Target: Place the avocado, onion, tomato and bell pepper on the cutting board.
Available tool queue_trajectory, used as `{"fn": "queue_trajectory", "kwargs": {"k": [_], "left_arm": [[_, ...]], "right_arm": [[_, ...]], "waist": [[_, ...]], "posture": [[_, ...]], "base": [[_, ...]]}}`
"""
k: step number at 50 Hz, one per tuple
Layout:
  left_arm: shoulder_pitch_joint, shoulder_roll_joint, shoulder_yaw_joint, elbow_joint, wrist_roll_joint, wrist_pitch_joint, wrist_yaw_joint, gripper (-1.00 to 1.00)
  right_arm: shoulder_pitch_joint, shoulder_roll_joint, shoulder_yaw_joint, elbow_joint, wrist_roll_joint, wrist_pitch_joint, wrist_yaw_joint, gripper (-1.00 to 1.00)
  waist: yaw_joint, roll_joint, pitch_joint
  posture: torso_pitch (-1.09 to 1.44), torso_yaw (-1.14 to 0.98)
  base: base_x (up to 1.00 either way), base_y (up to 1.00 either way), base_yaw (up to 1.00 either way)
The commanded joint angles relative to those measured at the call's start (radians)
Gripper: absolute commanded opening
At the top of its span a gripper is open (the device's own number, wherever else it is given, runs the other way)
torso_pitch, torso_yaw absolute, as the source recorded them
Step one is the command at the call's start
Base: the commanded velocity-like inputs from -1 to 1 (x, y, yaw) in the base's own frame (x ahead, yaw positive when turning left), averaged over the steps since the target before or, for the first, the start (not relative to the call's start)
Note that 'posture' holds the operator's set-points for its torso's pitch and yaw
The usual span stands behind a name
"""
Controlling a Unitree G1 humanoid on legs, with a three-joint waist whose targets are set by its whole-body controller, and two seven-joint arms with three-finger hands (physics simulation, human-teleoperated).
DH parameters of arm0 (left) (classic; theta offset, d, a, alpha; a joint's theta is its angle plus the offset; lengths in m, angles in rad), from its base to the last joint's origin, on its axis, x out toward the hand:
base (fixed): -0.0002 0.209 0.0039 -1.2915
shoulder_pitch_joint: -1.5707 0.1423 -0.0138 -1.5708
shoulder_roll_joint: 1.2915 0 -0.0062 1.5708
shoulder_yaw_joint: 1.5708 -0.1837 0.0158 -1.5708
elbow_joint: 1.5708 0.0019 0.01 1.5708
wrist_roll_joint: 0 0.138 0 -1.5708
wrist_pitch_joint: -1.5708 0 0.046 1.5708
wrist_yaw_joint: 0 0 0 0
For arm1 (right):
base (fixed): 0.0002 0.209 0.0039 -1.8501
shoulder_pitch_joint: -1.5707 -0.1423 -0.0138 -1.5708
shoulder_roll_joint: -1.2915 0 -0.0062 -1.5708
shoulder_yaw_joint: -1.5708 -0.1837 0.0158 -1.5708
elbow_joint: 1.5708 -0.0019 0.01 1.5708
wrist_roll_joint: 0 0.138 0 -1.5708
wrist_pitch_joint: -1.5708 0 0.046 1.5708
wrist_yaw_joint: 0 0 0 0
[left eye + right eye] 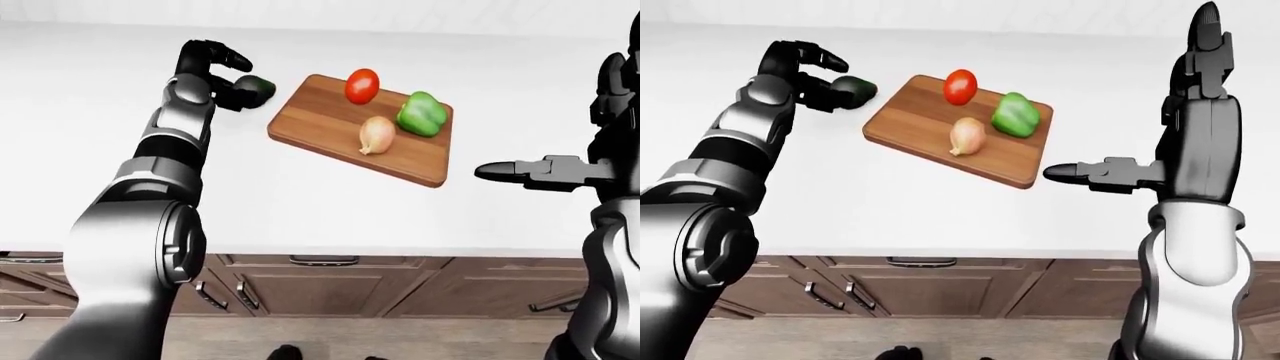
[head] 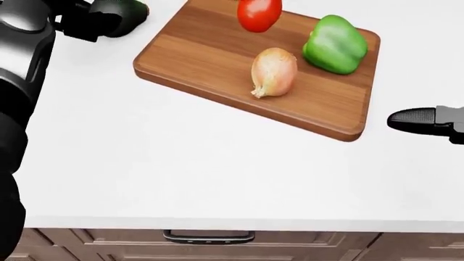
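The cutting board (image 2: 210,51) is striped brown wood with a soft satin sheen, lying on a smooth, matt white counter (image 2: 181,174). The tomato (image 1: 362,85) and bell pepper (image 1: 421,114) look glossy, the onion (image 2: 274,71) papery and dull. The robot's arms (image 1: 140,247) are smooth white and black plastic with matt black joints.

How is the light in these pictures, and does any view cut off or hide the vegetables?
Left-eye view: even, soft light, sharp all over; the cutting board casts only a faint shadow. Head view: the tomato is cut by the top edge, and the dark avocado barely separates from the black left hand. Right-eye view: the right hand is crisp, without glare.
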Motion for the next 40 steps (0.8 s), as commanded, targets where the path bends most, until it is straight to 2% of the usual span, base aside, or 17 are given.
{"fn": "queue_trajectory", "kwargs": {"k": [1,5,6,8,9,19,40], "left_arm": [[-0.034,0.003,-0.005,-0.021,0.014,-0.008,-0.014,-0.32],[-0.042,0.004,-0.005,-0.022,0.023,-0.008,-0.018,-0.38],[-0.044,0.004,-0.004,-0.022,0.024,-0.008,-0.020,-0.66],[-0.045,0.005,-0.005,-0.023,0.027,-0.007,-0.022,-0.48],[-0.045,0.006,-0.005,-0.023,0.029,-0.008,-0.022,-0.55],[-0.062,0.018,-0.007,-0.027,0.035,-0.013,-0.019,-0.69],[-0.113,0.046,-0.022,-0.044,0.030,-0.041,-0.011,-0.82]], "right_arm": [[-0.024,-0.015,-0.011,-0.024,-0.004,-0.022,-0.007,1.00],[-0.029,-0.020,-0.011,-0.023,0.000,-0.019,-0.007,1.00],[-0.031,-0.022,-0.011,-0.022,0.000,-0.019,-0.007,1.00],[-0.032,-0.021,-0.010,-0.021,0.001,-0.019,-0.008,1.00],[-0.032,-0.022,-0.008,-0.018,0.000,-0.021,-0.009,1.00],[-0.030,-0.020,-0.005,-0.019,0.000,-0.022,-0.010,1.00],[-0.019,-0.005,0.002,-0.019,-0.009,-0.034,-0.010,1.00]], "waist": [[-0.002,-0.001,-0.031],[-0.002,-0.001,-0.031],[-0.002,-0.001,-0.031],[-0.003,-0.001,-0.030],[-0.003,-0.001,-0.030],[-0.005,0.000,-0.028],[-0.012,0.000,-0.020]], "posture": [[0.34,0.00],[0.34,0.00],[0.34,0.00],[0.34,0.00],[0.34,0.00],[0.34,0.00],[0.34,0.00]], "base": [[0.00,0.00,0.00],[0.00,0.00,0.00],[0.00,0.00,0.00],[0.00,0.00,0.00],[0.00,0.00,0.00],[0.00,0.00,0.00],[0.00,0.00,0.00]]}}
